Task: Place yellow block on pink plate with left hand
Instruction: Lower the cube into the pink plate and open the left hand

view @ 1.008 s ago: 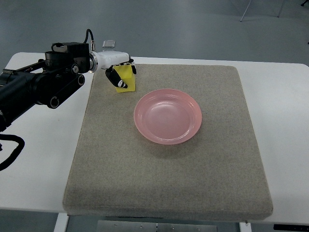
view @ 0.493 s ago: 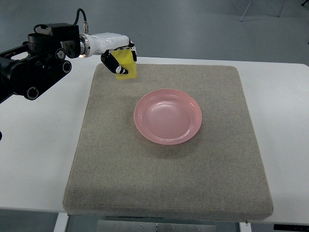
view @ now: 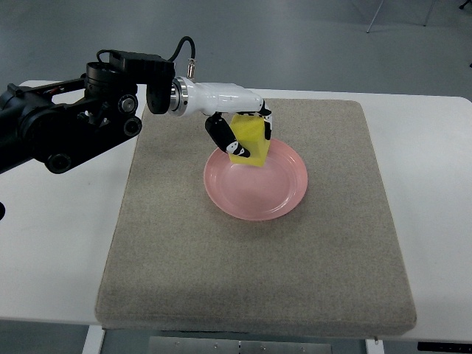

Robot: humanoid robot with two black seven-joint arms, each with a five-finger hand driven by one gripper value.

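The yellow block (view: 249,139) hangs in my left hand (view: 243,133), whose black-tipped fingers are shut on it from both sides. Hand and block are over the far left part of the pink plate (view: 273,192), which lies on the grey mat (view: 258,280). The block does not touch the plate. The left arm comes in from the left edge, black links leading to a white forearm. No right hand shows.
The grey mat covers most of the white table (view: 59,243). Bare table shows to the left and right of the mat. Grey floor lies beyond the far edge.
My left hand has carried the yellow block from above the mat's far left corner to the right and nearer, so it now hangs over the pink plate.
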